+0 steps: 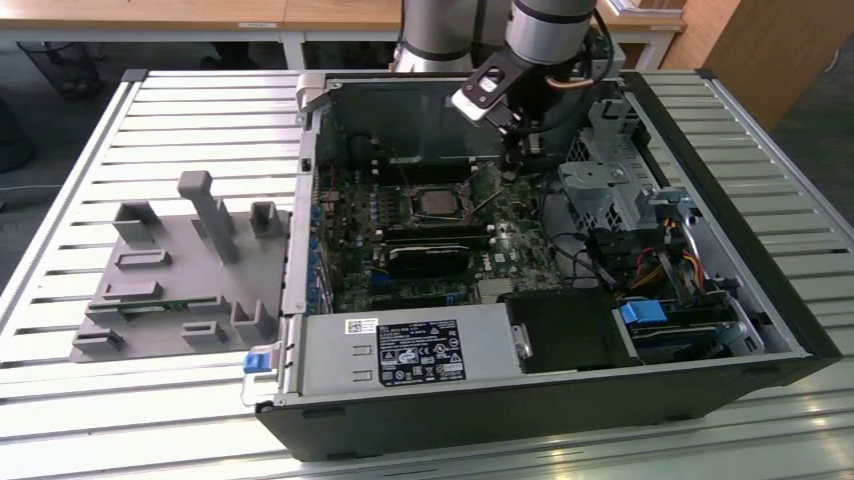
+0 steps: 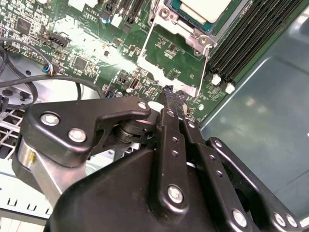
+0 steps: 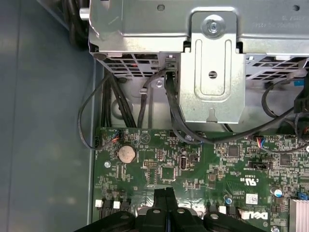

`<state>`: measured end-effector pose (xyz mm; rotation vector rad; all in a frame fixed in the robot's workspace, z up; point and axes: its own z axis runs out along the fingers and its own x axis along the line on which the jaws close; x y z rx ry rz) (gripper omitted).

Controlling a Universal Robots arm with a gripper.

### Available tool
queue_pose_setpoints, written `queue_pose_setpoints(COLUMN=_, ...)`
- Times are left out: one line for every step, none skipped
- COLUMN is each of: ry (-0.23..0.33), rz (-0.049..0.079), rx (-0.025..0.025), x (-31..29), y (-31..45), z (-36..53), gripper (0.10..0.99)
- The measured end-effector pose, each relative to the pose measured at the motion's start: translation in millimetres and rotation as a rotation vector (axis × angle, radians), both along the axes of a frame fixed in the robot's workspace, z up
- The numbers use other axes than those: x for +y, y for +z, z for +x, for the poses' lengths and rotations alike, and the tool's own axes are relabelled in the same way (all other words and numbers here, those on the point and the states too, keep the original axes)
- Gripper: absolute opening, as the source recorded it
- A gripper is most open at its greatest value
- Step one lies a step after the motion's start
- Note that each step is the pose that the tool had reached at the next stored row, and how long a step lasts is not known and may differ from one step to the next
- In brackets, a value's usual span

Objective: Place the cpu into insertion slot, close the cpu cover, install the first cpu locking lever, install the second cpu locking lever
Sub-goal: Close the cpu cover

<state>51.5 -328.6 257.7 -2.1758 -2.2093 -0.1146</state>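
Note:
The cpu (image 1: 434, 202) lies flat in the insertion slot (image 1: 408, 211) on the green board, inside the open computer case. In the second wrist view its pale metal top (image 2: 203, 7) sits inside a silver frame, the cpu cover (image 2: 186, 28), which lies around it. My gripper (image 1: 514, 150) hangs over the board just to the exterior view's right of the socket and a little further back. Its black fingers (image 2: 170, 99) are pressed together with nothing between them, tips close above the board beside the socket's corner. In the first wrist view the shut fingertips (image 3: 165, 194) point at the board.
Long black memory slots (image 2: 241, 43) run beside the socket. A silver drive cage (image 3: 210, 67) and black cables (image 3: 106, 104) stand near the gripper. The case wall (image 1: 400, 115) rises behind. A grey fixture (image 1: 174, 270) sits on the slatted table to the exterior view's left.

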Motion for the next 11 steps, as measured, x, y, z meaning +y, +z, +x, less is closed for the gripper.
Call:
queue_pose_setpoints(ry=0.000, rz=0.000, rx=0.0000, x=0.1, y=-0.1, z=0.8, gripper=0.106)
queue_pose_setpoints(ry=0.000, rz=0.000, rx=0.0000, x=0.2, y=-0.3, z=1.6, gripper=0.106)
queue_pose_setpoints(ry=0.000, rz=-0.001, rx=0.0000, x=0.3, y=-0.4, z=2.4, gripper=0.106)
queue_pose_setpoints(ry=0.000, rz=-0.001, rx=0.0000, x=0.5, y=-0.7, z=3.1, gripper=0.106)
queue_pose_setpoints(ry=0.000, rz=-0.001, rx=0.0001, x=0.6, y=-0.9, z=3.8, gripper=0.106)
queue_pose_setpoints(ry=0.000, rz=-0.001, rx=0.0001, x=0.8, y=-1.1, z=4.3, gripper=0.106)
queue_pose_setpoints(ry=0.000, rz=-0.001, rx=0.0002, x=0.9, y=-1.3, z=4.7, gripper=0.106)
queue_pose_setpoints(ry=0.000, rz=-0.001, rx=0.0002, x=1.0, y=-1.6, z=5.0, gripper=0.106)
queue_pose_setpoints(ry=0.000, rz=-0.002, rx=0.0002, x=1.1, y=-1.9, z=5.3, gripper=0.106)
queue_pose_setpoints(ry=0.000, rz=-0.002, rx=0.0003, x=1.2, y=-2.3, z=5.6, gripper=0.106)
queue_pose_setpoints(ry=0.000, rz=-0.002, rx=0.0004, x=1.3, y=-2.6, z=6.0, gripper=0.106)
